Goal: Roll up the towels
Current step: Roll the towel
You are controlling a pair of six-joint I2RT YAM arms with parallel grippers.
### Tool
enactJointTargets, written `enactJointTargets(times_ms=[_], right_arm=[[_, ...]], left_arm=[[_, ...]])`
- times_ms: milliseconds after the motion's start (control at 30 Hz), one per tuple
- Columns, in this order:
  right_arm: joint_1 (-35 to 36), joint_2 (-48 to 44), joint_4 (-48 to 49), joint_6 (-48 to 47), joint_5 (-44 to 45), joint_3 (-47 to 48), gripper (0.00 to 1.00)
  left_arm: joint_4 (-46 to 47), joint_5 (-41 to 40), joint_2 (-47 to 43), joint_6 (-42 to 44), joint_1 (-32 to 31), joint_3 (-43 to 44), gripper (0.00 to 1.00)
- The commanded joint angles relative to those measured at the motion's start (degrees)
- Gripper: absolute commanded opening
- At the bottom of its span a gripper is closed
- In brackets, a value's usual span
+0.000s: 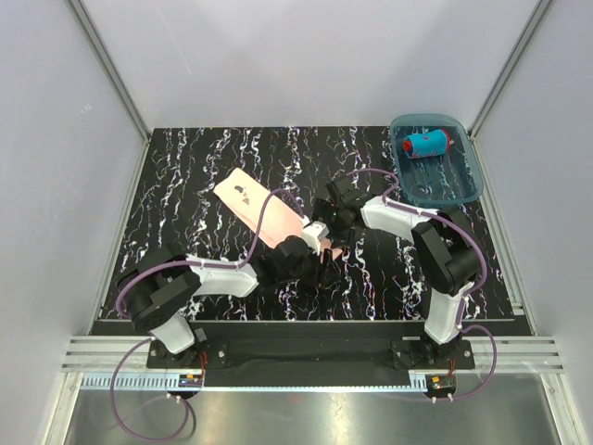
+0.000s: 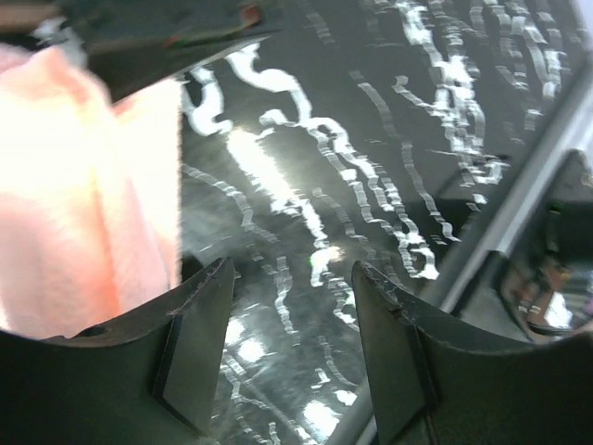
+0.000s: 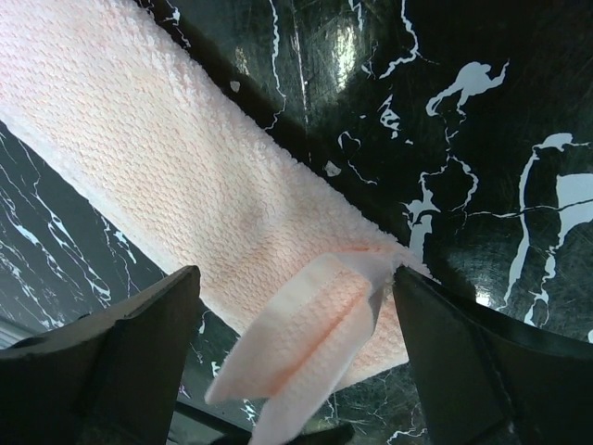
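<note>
i see l arm stretched low from near-left edge to mid bench [image 1: 185,167], its gripper [image 2: 292,269] open, nothing in it, peach towel [image 1: 255,206] just beside. r arm bent at elbow, gripper [image 3: 296,273] wide open over that towel's near end. blue towel [image 1: 425,143] rolled in tray [image 1: 459,190], far-right corner.

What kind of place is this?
Probably a robot test booth, not a home: plain white walls, a black white-veined marble-look tabletop, and black-and-white robot arms, left and right, bolted at its near edge.
</note>
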Motion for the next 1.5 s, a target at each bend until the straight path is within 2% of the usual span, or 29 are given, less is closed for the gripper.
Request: enactJointTargets(times_ms=[0, 233, 400, 467, 867, 1133, 1367, 1467], right_arm=[[-0.3, 0.4, 1.8, -1.2, -1.0, -1.7, 0.92], [-0.2, 1.0, 2.0, -1.1, -1.4, -2.0, 0.92], [-0.3, 1.1, 2.0, -1.3, -1.2, -2.4, 0.93], [-0.3, 1.2, 2.2, -1.2, -1.4, -2.8, 0.92], [-0.3, 1.2, 2.6, -1.1, -1.4, -3.2, 0.93], [-0.3, 0.7, 2.5, -1.3, -0.9, -3.7, 0.94], [-0.4, -0.6, 1.7, -1.9, -0.4, -3.8, 0.95], [-0.6, -2.7, 0.7, -2.7, -0.1, -3.6, 1.0]], left_arm=[[2.6, -8.5, -2.5, -0.2, -0.2, -1.3, 0.59], [-1.5, -13.3, -2.1, -1.7, 0.0, -1.1, 0.57], [-0.1, -16.3, -7.1, -1.9, 0.0, -4.2, 0.57], [-1.9, -17.3, -7.4, -0.5, 0.0, -2.8, 0.57], [-4.2, -16.7, -2.1, 0.7, 0.0, 0.9, 0.57], [-4.2, -18.0, -1.0, -1.1, 0.0, -1.8, 0.56], [-2.0, -15.4, -0.8, -3.3, 0.0, -4.0, 0.56], [-1.0, -14.2, -0.1, -3.9, 0.0, -4.3, 0.56]])
